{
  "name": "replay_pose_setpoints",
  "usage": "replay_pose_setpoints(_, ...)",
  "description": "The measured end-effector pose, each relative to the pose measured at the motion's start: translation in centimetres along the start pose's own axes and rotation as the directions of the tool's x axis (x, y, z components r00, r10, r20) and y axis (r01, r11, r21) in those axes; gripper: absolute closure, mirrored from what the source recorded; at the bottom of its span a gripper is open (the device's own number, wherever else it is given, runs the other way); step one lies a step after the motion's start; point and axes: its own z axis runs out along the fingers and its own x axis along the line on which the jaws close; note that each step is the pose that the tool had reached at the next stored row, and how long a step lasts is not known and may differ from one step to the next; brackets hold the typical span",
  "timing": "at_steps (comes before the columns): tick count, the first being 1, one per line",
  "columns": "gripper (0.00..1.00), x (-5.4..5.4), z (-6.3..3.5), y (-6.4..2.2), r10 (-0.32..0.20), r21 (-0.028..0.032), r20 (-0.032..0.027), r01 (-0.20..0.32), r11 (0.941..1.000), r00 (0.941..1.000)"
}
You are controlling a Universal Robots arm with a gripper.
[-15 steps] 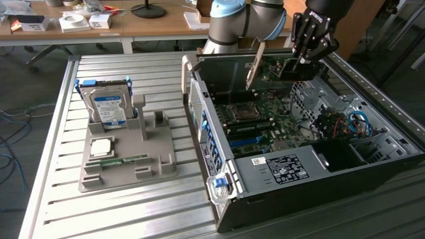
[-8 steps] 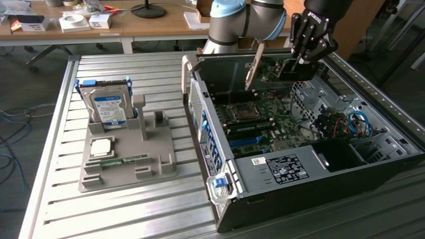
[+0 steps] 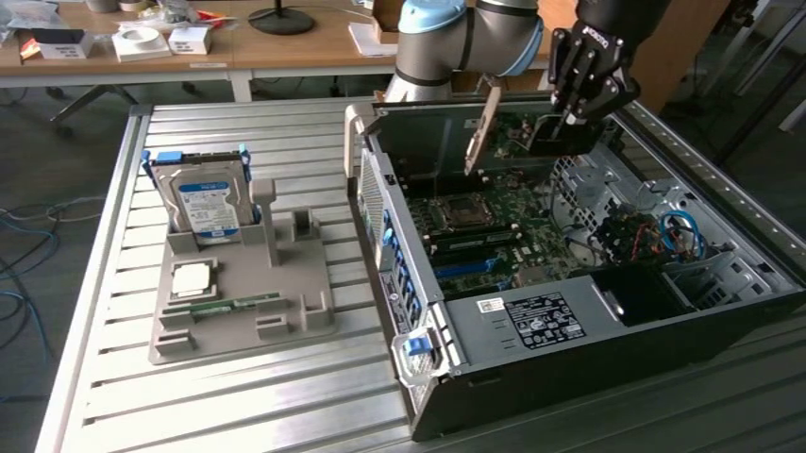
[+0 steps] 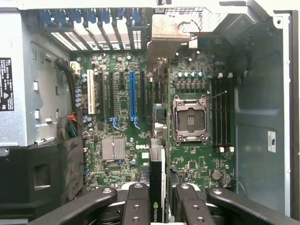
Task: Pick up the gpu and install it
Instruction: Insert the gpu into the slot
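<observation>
Hand (image 4: 161,199) is clamped tight on the gpu (image 4: 157,168), pinching both faces so the card hangs on edge, likely so its lower edge can meet a slot. It's poised above the open computer case (image 3: 542,368), over the motherboard (image 4: 197,164). Long axis runs from the hand toward the case's rear wall, bracket end leading.

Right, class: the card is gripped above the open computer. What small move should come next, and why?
Probably a slight sideways shift: the fingers hold the card edge-on above the board, its edge seemingly beside the blue slot, not over it.
</observation>
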Motion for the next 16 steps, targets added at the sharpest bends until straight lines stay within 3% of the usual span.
replay_pose_setpoints(16, 0.74, 0.3, 0.65, 0.32, -0.019, -0.0003, -0.0008, 0.019, 0.9998, 0.9998)
